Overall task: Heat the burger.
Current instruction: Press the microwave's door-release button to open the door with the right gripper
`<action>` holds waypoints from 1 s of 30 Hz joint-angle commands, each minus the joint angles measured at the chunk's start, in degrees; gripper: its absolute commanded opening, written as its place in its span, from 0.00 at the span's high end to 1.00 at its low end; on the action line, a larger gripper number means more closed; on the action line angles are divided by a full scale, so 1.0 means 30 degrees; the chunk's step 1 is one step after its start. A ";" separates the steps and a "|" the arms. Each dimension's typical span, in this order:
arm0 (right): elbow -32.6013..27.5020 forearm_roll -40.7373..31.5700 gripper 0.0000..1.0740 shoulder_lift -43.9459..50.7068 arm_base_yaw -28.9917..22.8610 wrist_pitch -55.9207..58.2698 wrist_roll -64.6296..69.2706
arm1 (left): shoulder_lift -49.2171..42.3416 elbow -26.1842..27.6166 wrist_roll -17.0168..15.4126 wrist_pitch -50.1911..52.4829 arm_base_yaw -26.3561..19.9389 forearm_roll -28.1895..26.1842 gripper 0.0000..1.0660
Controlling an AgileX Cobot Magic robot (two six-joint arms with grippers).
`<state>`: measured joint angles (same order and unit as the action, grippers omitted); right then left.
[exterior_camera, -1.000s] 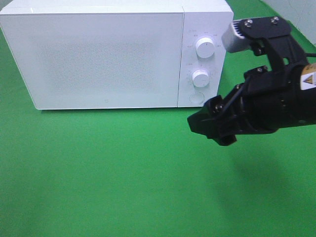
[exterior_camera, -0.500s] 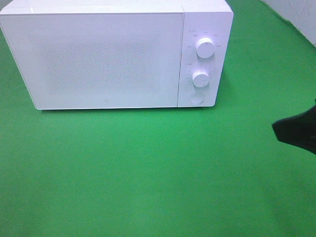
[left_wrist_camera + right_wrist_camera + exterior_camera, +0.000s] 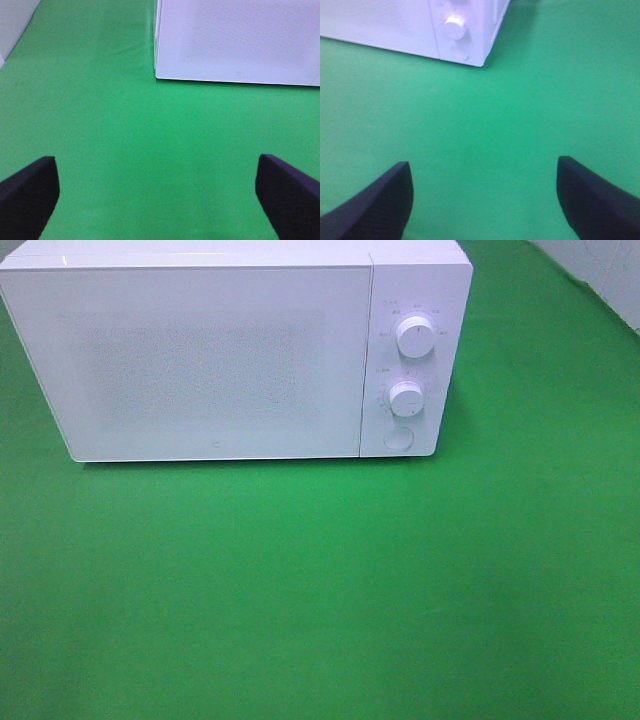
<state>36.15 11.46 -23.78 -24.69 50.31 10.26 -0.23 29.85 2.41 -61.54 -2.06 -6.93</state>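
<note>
Gone from high view: right gripper [image 3: 484, 192], beside upper-right knobs [image 3: 414, 337] one second ago. Spread wide, empty; same for left gripper [image 3: 159, 192]. Microwave [image 3: 200, 350] door shut, upper left of desk [image 3: 300, 590]. No burger in sight, likely inside. Heating probably set.

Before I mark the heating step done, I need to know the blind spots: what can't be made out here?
1. The burger: in no view; the closed white microwave door hides the inside.
2. Settings of the upper dial and lower dial: markings too small in exterior high, blurred in right wrist.
3. Arms: outside the exterior high frame; only fingertips of the open left gripper and right gripper show in wrist views.
</note>
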 commanded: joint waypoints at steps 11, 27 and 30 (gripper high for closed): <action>-0.2139 -0.0917 0.29 0.4947 0.4889 -0.0248 -0.0745 | -0.0325 -0.0057 -0.0038 0.0191 0.0000 -0.0153 0.06; -0.2521 -0.0917 0.29 0.8518 0.6818 0.1490 -0.0745 | -0.0286 -0.0057 -0.0038 0.0191 0.0000 -0.0153 0.06; -0.2597 -0.0974 0.29 0.8518 0.6818 0.1566 -0.0879 | -0.0172 -0.0057 -0.0038 0.0191 0.0000 -0.0153 0.06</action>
<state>28.42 8.59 0.17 -4.64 54.89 8.77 -0.23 29.85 2.41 -61.54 -2.06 -6.93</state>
